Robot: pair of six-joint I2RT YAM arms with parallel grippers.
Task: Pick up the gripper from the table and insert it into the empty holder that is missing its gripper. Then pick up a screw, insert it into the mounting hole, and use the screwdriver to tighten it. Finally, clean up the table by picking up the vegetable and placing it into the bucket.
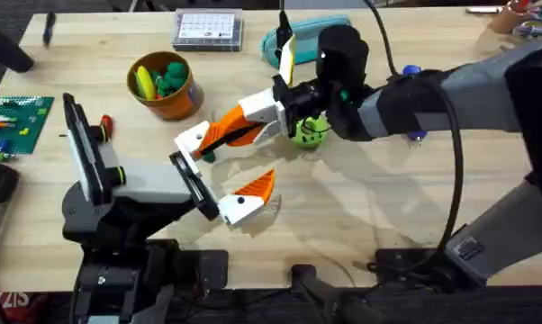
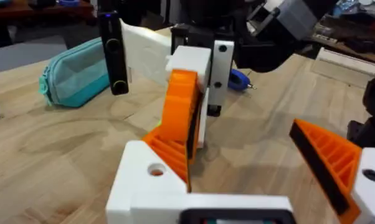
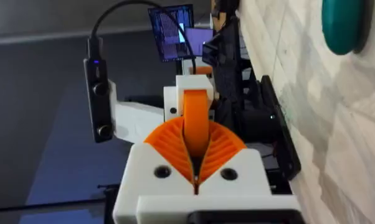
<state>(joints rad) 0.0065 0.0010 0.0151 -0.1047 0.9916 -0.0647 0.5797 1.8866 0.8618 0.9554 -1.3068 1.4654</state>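
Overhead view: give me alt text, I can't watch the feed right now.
The right gripper, reaching in from the right, clamps the loose orange plastic finger with a white block end just beyond the left arm's black crossbar holder. A round lime-green toy lies beside that gripper; the small orange-brown pot stands back left.

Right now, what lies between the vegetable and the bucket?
In the overhead view, only bare table lies between the dark green vegetable and the orange bucket.
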